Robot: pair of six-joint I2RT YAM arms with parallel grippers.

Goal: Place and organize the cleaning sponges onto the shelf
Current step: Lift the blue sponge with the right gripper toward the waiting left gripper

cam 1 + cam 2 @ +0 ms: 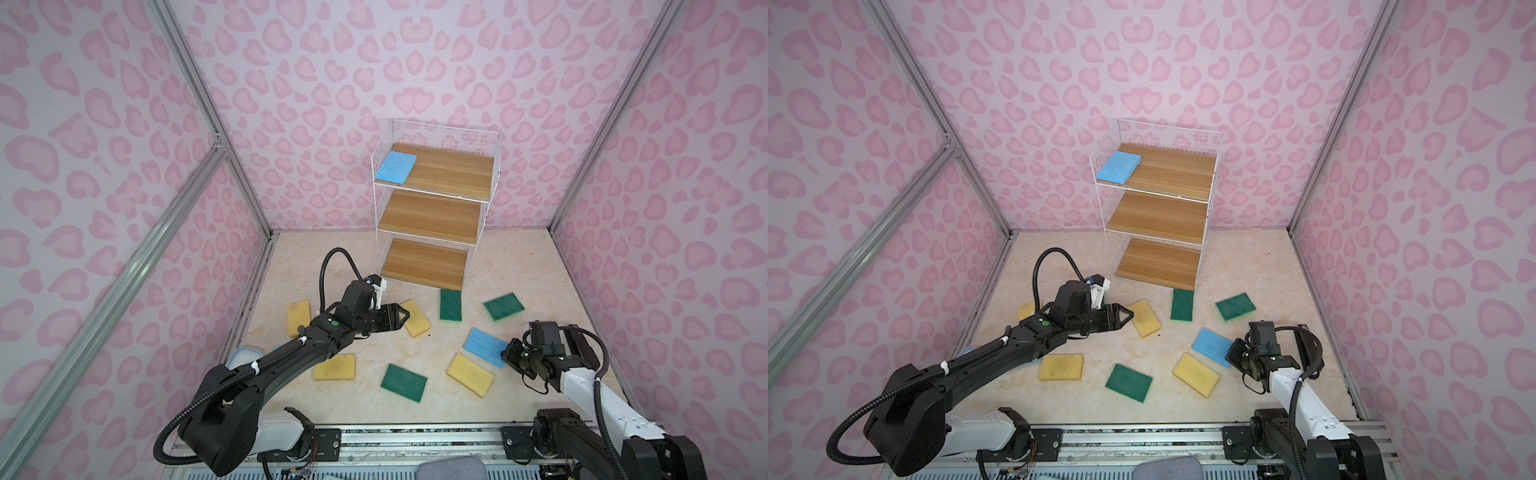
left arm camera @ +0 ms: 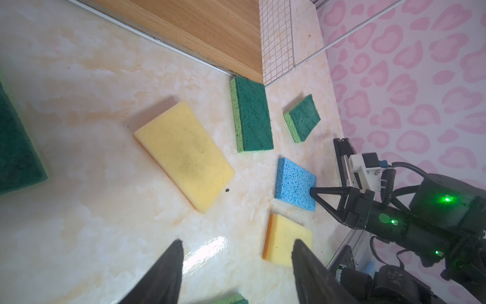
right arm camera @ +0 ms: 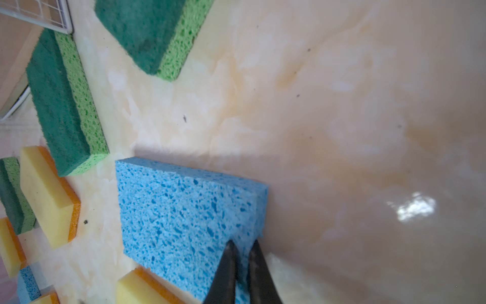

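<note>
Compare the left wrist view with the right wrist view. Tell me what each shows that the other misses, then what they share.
Only the left wrist view: the left gripper, open, the right arm seen from outside, and the pink wall. Only the right wrist view: the right gripper up close, both fingers pinching the blue sponge at its edge. Both: that blue sponge, the shelf, the green sponge at its corner, and a second green sponge beside it.
</note>
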